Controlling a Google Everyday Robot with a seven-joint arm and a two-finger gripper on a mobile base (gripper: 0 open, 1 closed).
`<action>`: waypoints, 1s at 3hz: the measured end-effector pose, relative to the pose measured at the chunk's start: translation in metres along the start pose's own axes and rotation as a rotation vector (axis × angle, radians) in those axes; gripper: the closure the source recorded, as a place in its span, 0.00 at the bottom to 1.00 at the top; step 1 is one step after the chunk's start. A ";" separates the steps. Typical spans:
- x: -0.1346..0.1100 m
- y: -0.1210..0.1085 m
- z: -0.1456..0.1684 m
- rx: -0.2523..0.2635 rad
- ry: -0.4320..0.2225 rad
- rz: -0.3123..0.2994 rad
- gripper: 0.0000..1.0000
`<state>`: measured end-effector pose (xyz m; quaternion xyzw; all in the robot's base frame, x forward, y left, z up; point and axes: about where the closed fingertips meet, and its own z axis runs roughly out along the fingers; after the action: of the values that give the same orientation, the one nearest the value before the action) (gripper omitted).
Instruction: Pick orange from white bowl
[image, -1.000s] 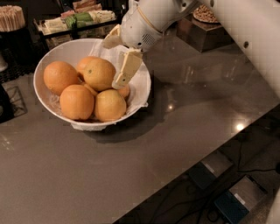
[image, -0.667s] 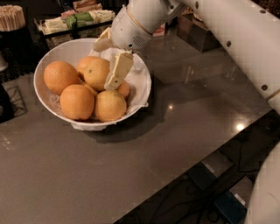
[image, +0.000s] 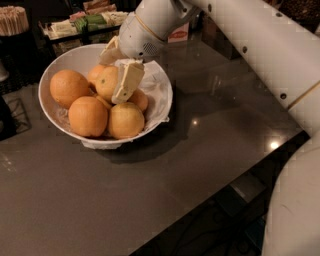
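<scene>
Camera view: the white bowl (image: 75, 57) stands on the left part of the grey, glossy bench (image: 200, 140). It is lined with white paper (image: 158, 90) that crumples up along its right side. Several oranges are heaped inside. Three big ones sit at the left and front, and smaller ones are partly hidden at the back and right.

The tool (image: 113, 76) reaches down into the back of the bowl from the upper right, at the end of a thick white arm (image: 260, 45) that crosses the top right corner. Its two cream fingers are spread apart. The near one (image: 128, 82) slants down and to the left, and the far one shows down to its tip, left of the round wrist.

The orange (image: 105, 82) nearest the tool lies in the middle of the heap, between the two fingers. The near finger lies along its right side. Whether either finger presses on the orange cannot be told. This orange rests among the other fruit inside the bowl.

Behind the bowl, in the dark, stand a cup of wooden sticks (image: 12, 20) and a tray of packets (image: 85, 22).
</scene>
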<state>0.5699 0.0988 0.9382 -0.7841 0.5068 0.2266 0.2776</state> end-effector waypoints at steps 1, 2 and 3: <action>0.000 0.000 0.000 0.000 0.000 0.000 0.29; 0.004 0.009 -0.001 0.006 0.041 0.013 0.30; 0.011 0.019 0.002 -0.006 0.079 0.035 0.31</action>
<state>0.5562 0.0866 0.9259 -0.7843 0.5302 0.2018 0.2511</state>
